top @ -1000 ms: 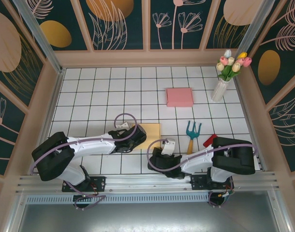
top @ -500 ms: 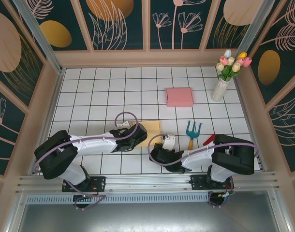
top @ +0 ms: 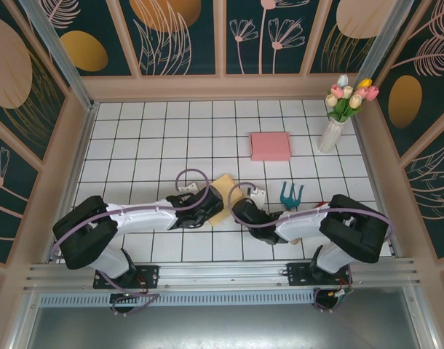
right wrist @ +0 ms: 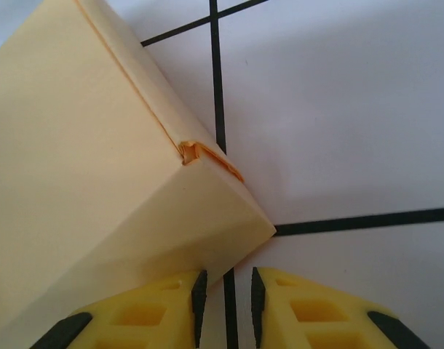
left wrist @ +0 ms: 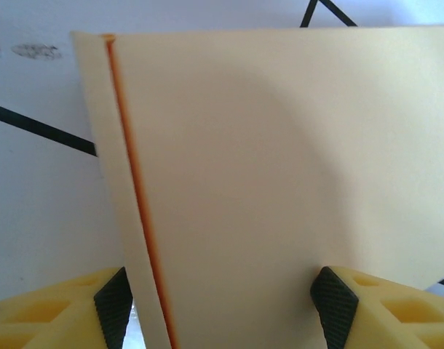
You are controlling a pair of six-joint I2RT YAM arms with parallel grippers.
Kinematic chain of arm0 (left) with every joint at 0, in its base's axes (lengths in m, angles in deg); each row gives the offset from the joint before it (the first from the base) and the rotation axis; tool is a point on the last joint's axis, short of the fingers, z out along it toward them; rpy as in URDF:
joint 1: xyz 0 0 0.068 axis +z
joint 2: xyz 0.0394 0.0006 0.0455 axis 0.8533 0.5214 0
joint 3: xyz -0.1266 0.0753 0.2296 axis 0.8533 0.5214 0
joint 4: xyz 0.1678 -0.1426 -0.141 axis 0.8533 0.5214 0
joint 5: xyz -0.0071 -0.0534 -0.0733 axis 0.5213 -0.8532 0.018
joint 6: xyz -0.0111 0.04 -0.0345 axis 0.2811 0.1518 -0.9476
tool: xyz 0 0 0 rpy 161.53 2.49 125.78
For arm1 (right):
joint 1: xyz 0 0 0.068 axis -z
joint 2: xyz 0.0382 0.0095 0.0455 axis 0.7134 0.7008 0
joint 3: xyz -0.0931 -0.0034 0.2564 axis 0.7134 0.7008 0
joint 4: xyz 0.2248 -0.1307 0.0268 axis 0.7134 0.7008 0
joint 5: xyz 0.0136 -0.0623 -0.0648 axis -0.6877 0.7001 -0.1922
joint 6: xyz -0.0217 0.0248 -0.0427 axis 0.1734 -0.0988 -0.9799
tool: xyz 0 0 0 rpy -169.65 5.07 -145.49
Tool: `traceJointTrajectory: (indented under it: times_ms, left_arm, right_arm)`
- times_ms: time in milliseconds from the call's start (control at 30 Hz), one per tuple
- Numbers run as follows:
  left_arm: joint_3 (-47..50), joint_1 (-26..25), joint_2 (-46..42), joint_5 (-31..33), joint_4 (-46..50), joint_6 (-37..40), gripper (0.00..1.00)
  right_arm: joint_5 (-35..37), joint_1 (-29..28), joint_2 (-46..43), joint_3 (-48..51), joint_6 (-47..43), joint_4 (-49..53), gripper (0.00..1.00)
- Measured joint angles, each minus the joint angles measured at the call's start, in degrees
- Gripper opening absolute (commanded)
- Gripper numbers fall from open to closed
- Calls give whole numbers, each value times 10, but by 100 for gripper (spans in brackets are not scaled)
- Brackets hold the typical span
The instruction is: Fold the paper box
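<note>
The paper box (top: 226,190) is pale yellow card with orange crease lines, lying flat on the tiled table between my two grippers. My left gripper (top: 207,206) reaches in from the left. In the left wrist view a broad panel of the box (left wrist: 266,167) spans the gap, and the left gripper (left wrist: 224,305) is part open over it. My right gripper (top: 240,209) sits at the box's right side. In the right wrist view a folded corner of the box (right wrist: 84,167) lies over the left finger (right wrist: 156,305). The right gripper (right wrist: 226,298) stands narrowly open with nothing between its pads.
A pink flat box (top: 270,145) lies further back. A white vase of tulips (top: 331,134) stands at the back right. A teal garden fork (top: 290,195) lies just behind my right arm. Wooden walls (top: 76,145) enclose the table.
The right arm has moved a little forward at the box's right side. The box, still lying flat, now sits turned at an angle. The left gripper has barely moved.
</note>
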Motion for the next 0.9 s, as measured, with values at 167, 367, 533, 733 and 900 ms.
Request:
traceJointTrajectory:
  times_ms: [167,367,533,733,900]
  left_arm:
    - [-1,-5,-5,-31,-3,13,72]
    - [28,-17,-24,-58,-54,70,74]
    - [86,-17,-76,-52,-133,143,77]
    - [133,-17,-190,-28,-208,234,79]
    - [76,11,-217,38,-196,339,85]
  right_arm:
    - [-54,41,-26,6,-22,3,28]
    - [-103,77,-57,11,-60,10,13]
    - [-138,111,-64,11,-87,21,10]
    - [-170,153,-78,15,-112,30,10]
    - [-196,182,-87,19,-123,30,10]
